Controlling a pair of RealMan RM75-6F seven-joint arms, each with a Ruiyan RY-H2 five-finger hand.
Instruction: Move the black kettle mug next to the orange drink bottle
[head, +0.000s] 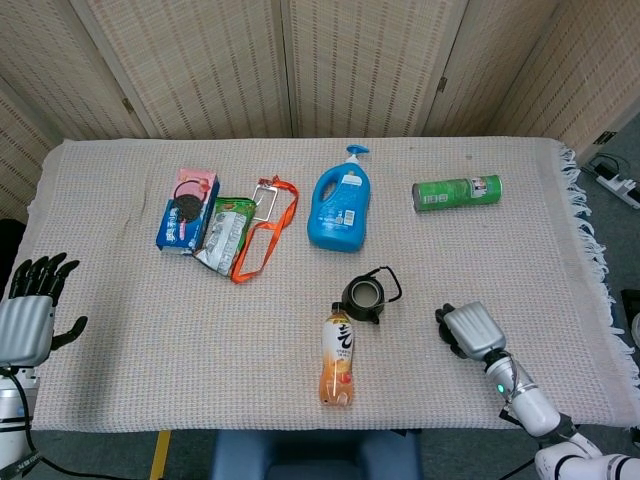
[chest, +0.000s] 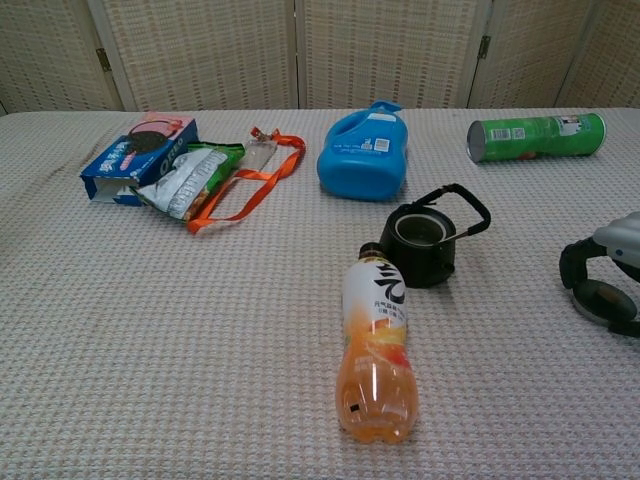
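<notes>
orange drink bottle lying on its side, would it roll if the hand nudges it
Probably: the clear plastic orange drink bottle lies on its rounded side. It looks full, so likely heavy enough to resist a light nudge, and the textured woven tablecloth should slow any roll.

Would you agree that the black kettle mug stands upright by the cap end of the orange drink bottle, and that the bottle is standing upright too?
Not quite. The black kettle mug does stand upright by the cap end of the orange drink bottle, but the bottle is lying on its side on the table, cap pointing toward the mug. The chest view shows this plainly.
</notes>
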